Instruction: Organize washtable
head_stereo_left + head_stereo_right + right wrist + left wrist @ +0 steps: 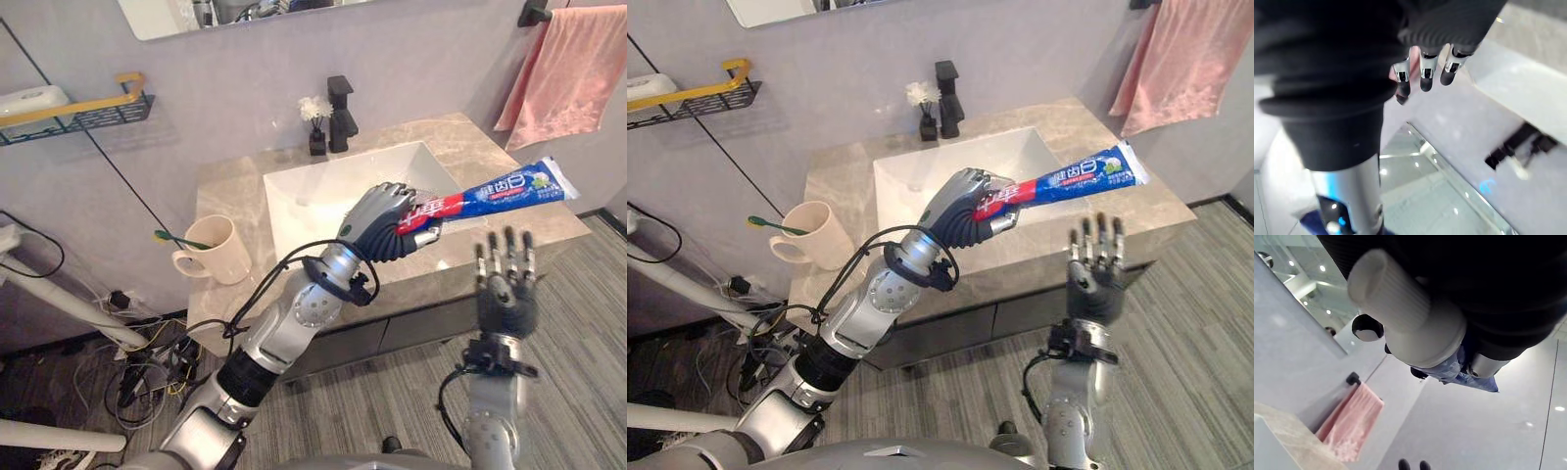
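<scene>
1 toothpaste tube point(505, 189) juts rightward from the clenched left hand point(378, 229); right hand point(507, 299) spread open nearby.

Blue-red toothpaste tube point(500, 191); cream cup point(217, 253); pink towel point(568, 69); beige marbled countertop point(230, 191).

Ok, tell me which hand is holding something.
The left hand: it is curled round the toothpaste, which sticks out towards the right hand. That one is raised with fingers straight, holding nothing.

A bathroom. Beyond the left hand point(384, 225) lie a washbasin point(315, 191) and black faucet point(340, 113). A pink towel point(573, 69) hangs to its right.
</scene>
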{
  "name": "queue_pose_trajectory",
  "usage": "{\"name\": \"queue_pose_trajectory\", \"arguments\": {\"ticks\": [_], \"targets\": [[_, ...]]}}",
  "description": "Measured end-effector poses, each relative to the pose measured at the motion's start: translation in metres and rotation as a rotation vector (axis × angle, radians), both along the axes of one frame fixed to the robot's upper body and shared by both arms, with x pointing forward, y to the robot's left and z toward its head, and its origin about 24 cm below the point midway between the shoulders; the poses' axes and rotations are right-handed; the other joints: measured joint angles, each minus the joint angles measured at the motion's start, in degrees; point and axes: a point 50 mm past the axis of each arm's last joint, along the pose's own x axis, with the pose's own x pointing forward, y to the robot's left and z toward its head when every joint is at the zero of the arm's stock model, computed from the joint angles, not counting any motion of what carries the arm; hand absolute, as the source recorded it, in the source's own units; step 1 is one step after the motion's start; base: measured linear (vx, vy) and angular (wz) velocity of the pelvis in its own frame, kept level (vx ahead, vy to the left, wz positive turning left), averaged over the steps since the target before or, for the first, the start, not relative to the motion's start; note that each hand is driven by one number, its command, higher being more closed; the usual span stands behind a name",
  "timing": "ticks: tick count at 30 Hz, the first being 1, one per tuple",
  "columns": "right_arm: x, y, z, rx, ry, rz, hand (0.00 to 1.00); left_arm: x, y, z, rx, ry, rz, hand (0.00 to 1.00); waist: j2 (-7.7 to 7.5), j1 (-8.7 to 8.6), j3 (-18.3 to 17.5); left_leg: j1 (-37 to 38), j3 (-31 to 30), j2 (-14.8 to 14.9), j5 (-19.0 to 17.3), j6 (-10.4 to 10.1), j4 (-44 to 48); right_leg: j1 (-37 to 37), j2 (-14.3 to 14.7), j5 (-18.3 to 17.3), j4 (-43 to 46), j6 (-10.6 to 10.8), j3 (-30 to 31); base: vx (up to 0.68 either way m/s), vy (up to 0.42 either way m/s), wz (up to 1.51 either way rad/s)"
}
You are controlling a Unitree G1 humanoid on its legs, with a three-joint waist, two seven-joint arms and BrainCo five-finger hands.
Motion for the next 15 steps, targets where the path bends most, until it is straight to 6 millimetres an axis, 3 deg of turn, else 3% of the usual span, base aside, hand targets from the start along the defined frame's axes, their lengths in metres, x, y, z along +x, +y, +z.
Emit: {"name": "queue_pose_trajectory", "arguments": {"ticks": [1,7,15], "targets": [[0.002,0.005,0.001,0.021,-0.011,0.046,0.0,0.001,-0.001,0.003,-0.006,-0.012,0.002,1.0,-0.15,0.68,-0.08,0.01,-0.13,-0.04,0.01,0.01,0.03,0.1,-0.21,0.0,-0.02,0.0,-0.11,0.01,0.024,0.07],[0.011,0.026,0.019,0.04,-0.1,0.227,0.0,0.007,0.003,-0.001,-0.025,-0.001,0.047,1.0,-0.53,0.95,-0.34,-0.19,-2.16,-0.18,0.25,0.08,0.31,1.34,-0.33,0.0,-0.38,0.01,-2.07,-0.02,-0.004,0.17],[0.014,0.028,0.023,0.061,-0.116,0.258,0.0,0.017,0.012,-0.007,-0.021,0.033,0.113,1.0,-2.02,0.92,-1.49,-1.05,-3.0,-0.37,0.72,0.19,0.4,1.45,-0.21,0.61,-1.37,0.1,-3.01,-0.01,-0.009,0.06]]}}
